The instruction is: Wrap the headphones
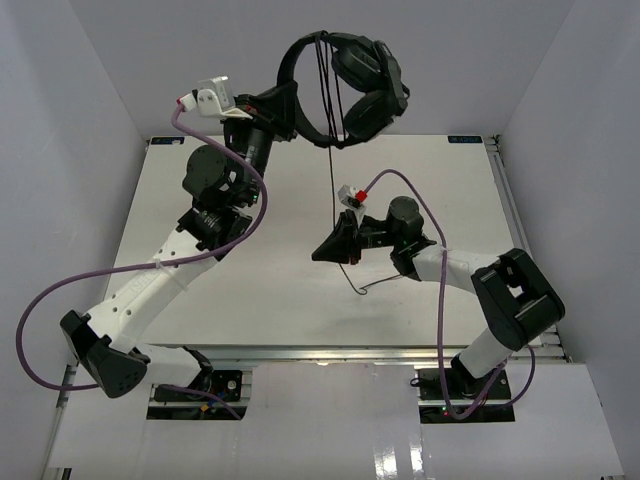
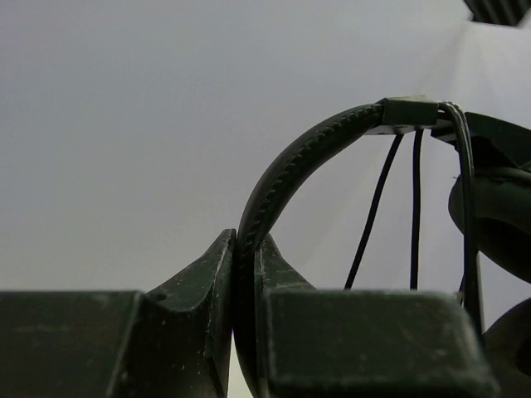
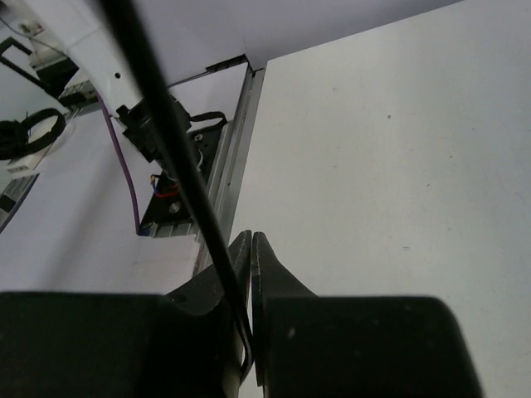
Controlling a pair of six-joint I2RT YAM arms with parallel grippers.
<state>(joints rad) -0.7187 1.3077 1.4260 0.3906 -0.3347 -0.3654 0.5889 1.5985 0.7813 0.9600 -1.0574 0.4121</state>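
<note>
Headphones (image 1: 365,85) aloft, headband (image 2: 290,166) clamped in left hand (image 2: 246,253), cable (image 1: 332,190) pinched tight in right hand (image 3: 250,249)

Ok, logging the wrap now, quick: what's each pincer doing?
Left pincer: closed on the headband.
Right pincer: closed on the thin cable.

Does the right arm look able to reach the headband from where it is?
Probably yes: the left gripper holds the headphones aloft by the headband, with open space between it and the right gripper, which is shut on the hanging cable.
</note>
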